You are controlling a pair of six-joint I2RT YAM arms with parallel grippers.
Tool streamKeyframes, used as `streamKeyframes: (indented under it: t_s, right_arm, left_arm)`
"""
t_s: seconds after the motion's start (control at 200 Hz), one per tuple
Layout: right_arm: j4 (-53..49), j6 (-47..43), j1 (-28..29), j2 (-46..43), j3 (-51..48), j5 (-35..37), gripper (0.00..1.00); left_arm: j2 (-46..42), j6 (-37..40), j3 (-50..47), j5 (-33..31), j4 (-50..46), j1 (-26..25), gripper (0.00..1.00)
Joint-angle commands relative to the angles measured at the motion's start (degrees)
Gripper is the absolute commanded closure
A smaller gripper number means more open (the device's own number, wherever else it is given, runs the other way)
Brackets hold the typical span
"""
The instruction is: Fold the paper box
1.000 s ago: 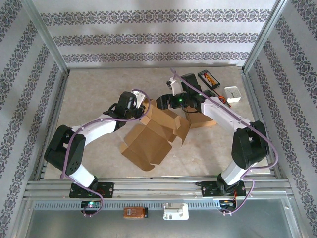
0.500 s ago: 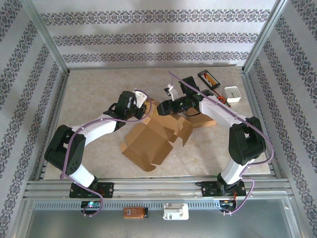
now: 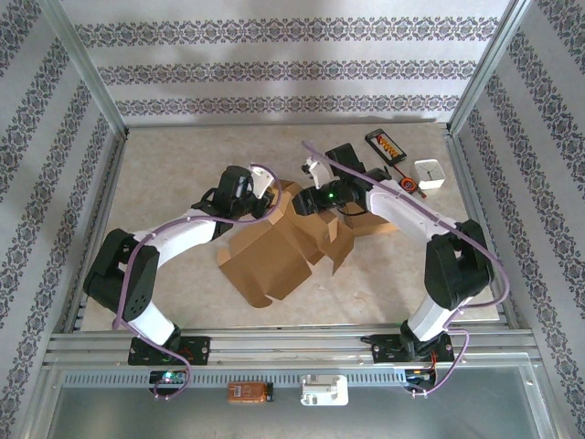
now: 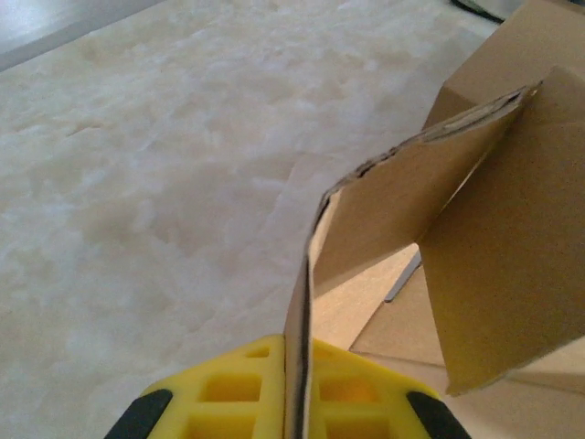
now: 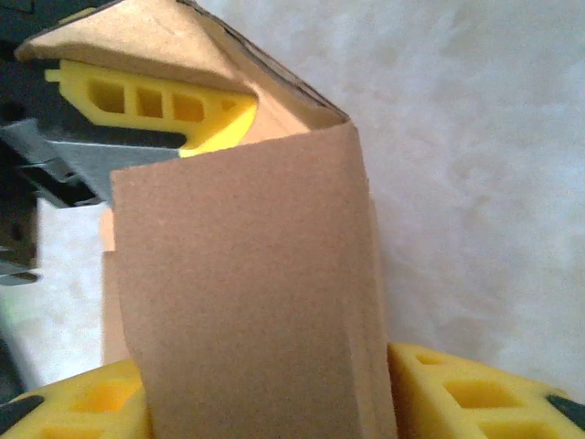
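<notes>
Two flaps [image 4: 402, 201] of the cardboard box [image 3: 270, 261] are mid-fold: the left gripper [image 4: 297, 366] clamps one tight; the right gripper [image 5: 274, 393] straddles another, grip unclear. Next, both likely need pressing inward.

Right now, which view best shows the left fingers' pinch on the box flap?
Left wrist: the flap edge runs straight between the yellow left fingers, close up. Top external shows the left arm over the box, pinch hidden. Right wrist catches one left finger beyond the cardboard.
</notes>
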Motion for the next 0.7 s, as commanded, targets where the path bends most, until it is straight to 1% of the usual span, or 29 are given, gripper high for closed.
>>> streamKeyframes:
  t_s: [0.0, 0.095, 0.17, 0.34, 0.41, 0.55, 0.62, 0.695]
  right_arm:
    - [2.46, -5.08, 2.05, -3.28, -1.24, 12.95, 0.49]
    - [3.32, -6.92, 3.49, -3.69, -1.07, 18.33, 0.49]
    - [4.17, -8.45, 4.71, -3.56, -1.34, 21.47, 0.49]
    - [8.23, -11.36, 6.45, -3.24, -3.60, 24.36, 0.50]
    - [9.80, -12.60, 6.75, -3.29, -4.85, 25.15, 0.50]
    - [12.86, -17.42, 8.02, -4.10, -8.20, 27.72, 0.50]
    - [14.10, -19.68, 8.85, -4.32, -9.91, 29.08, 0.50]
    - [15.48, -22.67, 10.36, -4.51, -11.85, 31.91, 0.49]
  left_arm:
    - [-3.32, -4.99, 0.82, 4.58, 2.66, -0.27, 0.92]
    - [-3.29, -9.06, 0.33, 6.84, 3.72, -0.28, 0.91]
    - [-2.90, -13.60, -0.84, 8.93, 6.43, -0.31, 0.86]
    - [-0.59, -23.39, -4.97, 15.59, 16.22, -0.41, 0.82]
    - [0.26, -26.29, -7.19, 16.67, 18.96, -0.39, 0.82]
    - [0.19, -27.85, -12.20, 15.98, 21.68, -0.35, 0.81]
    - [0.08, -27.39, -14.17, 15.34, 21.89, -0.39, 0.74]
    - [0.19, -27.37, -15.51, 15.58, 22.13, -0.42, 0.74]
